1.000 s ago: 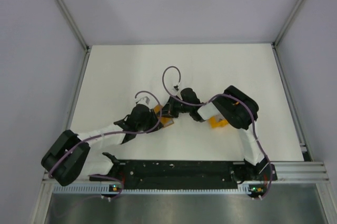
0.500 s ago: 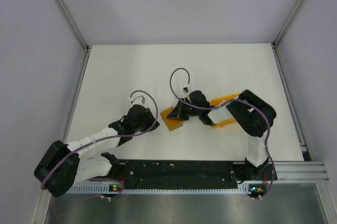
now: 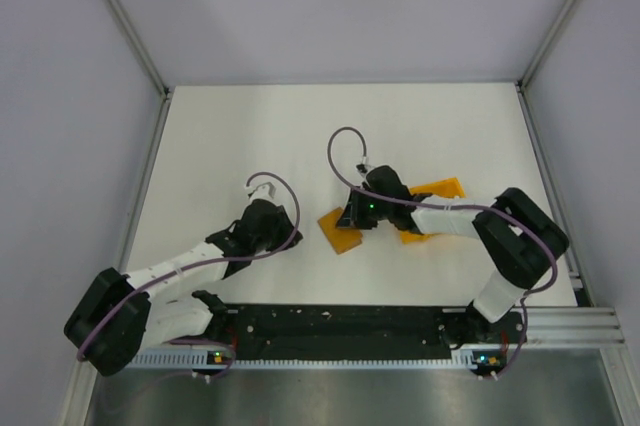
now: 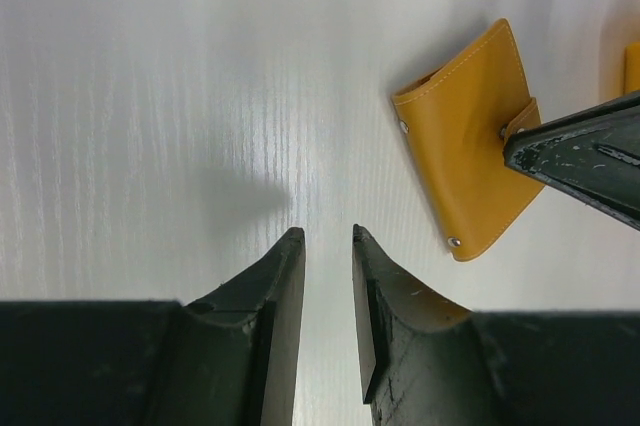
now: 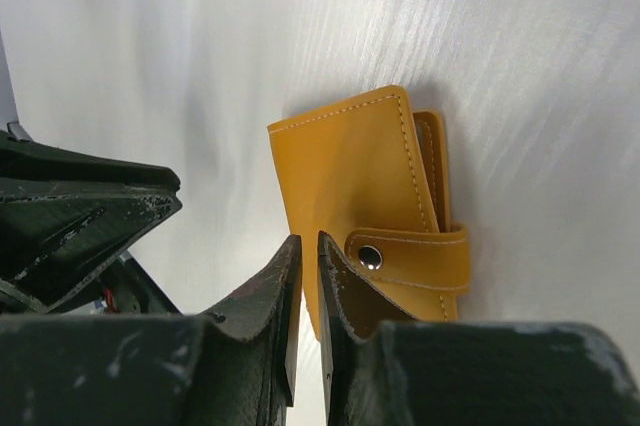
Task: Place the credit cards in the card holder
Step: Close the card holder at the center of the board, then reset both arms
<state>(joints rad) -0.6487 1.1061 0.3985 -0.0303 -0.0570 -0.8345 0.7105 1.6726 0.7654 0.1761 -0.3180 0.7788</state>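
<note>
The card holder [image 3: 338, 234] lies on the white worktop [image 3: 230, 136] between the two arms. It is folded shut, and its strap [image 5: 415, 251] is snapped down over the cover. We see no credit cards in any view, neither on the worktop nor in a claw. They may already be inside the closed holder, but we cannot see in to confirm that. A second orange piece [image 3: 437, 189] shows partly under the right arm, and we cannot tell what it is.

The right claw [image 5: 303, 246] sits at the holder's edge beside the strap. Its jaws are almost together with only a slim gap, and we cannot tell whether they pinch the leather or merely touch it. The left claw [image 4: 328, 236] hangs over bare worktop just beside the holder, slightly parted and grasping nothing.

We judge the task to be near its end, provided the cards are indeed tucked away.
</note>
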